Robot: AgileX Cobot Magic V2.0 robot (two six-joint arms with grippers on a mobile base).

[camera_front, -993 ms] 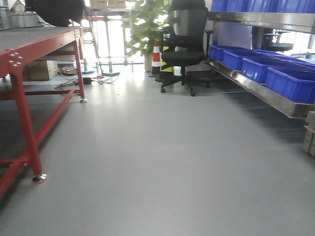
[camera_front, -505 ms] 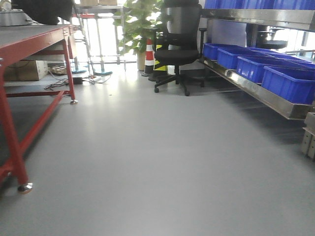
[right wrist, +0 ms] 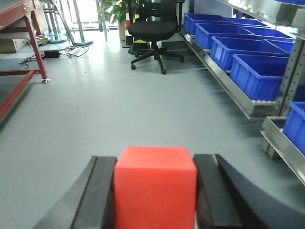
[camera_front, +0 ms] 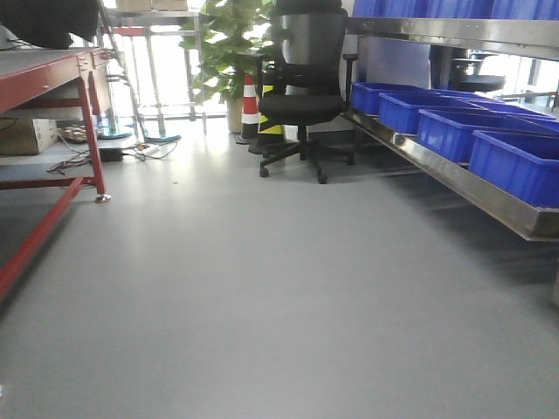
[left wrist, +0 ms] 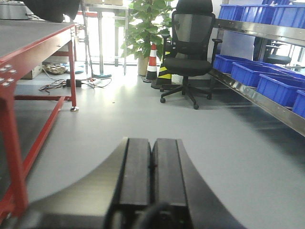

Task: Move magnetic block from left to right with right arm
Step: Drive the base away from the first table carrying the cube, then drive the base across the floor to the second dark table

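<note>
While the black office chair is seen well ahead, the right gripper is clamped on the magnetic block, a cube with no long axis, held squarely in its grip and facing that chair. The left gripper is pressed closed on nothing; no writing can be read.
</note>
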